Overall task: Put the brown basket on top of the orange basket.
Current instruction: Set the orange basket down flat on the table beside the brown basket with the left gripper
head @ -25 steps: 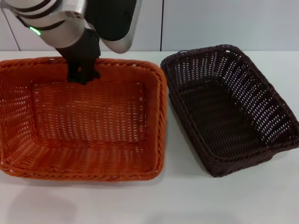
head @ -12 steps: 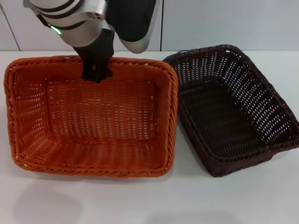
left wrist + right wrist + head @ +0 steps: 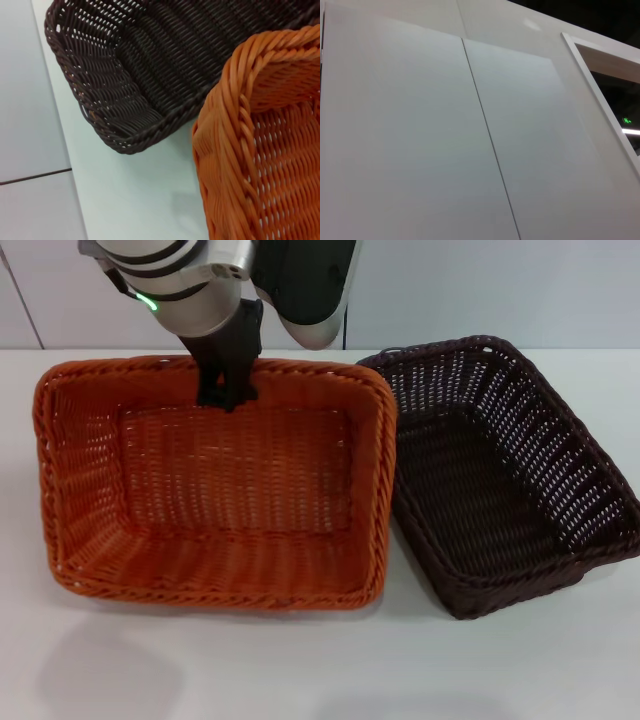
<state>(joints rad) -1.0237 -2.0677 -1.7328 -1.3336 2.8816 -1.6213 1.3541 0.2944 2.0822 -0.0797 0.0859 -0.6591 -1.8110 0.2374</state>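
Observation:
The orange basket (image 3: 230, 490) hangs tilted a little above the white table, on the left in the head view. My left gripper (image 3: 225, 390) is shut on the middle of its far braided rim. The dark brown basket (image 3: 500, 470) rests on the table to the right. The orange basket's right rim overlaps the brown basket's left rim. The left wrist view shows a corner of the orange basket (image 3: 270, 150) next to a corner of the brown basket (image 3: 150, 65). My right gripper is out of view; its wrist view shows only a wall.
The white table (image 3: 300, 670) has bare room in front of both baskets and to the far left. A pale panelled wall (image 3: 480, 290) stands behind the table.
My left gripper has carried the orange basket to the right, until its right rim covers the brown basket's left rim. The brown basket has not moved.

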